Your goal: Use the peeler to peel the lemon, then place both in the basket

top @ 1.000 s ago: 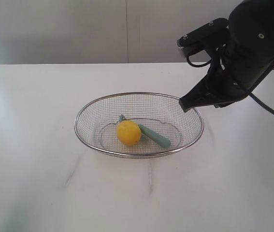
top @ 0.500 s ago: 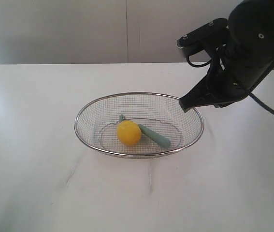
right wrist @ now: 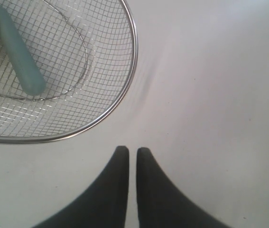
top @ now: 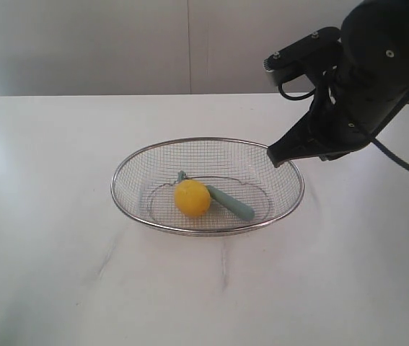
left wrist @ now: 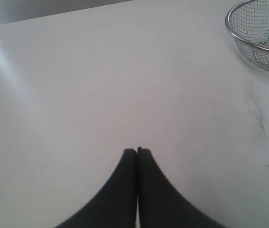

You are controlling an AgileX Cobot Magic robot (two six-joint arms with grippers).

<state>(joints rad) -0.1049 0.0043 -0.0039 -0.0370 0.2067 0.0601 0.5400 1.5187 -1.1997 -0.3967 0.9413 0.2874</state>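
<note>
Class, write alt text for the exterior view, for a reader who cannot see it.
A small round yellow lemon and a pale teal-handled peeler lie inside a shallow silver wire-mesh basket on a white table. The right arm's black pincer hangs near the basket's right rim.

The basket point(top: 190, 155) is shiny metal wire mesh. The lemon point(top: 192, 198) looks smooth-skinned, the peeler point(top: 233, 204) matt plastic, the worktop point(top: 60, 274) smooth.

The right arm point(top: 366, 79) is big, black and round. A black cable point(top: 399, 160) hangs off it, and small pale screws point(top: 389, 52) dot its shell. The left fingers point(left wrist: 122, 194) and right fingers point(right wrist: 108, 194) are smooth, black and curved, with thin tips.
</note>
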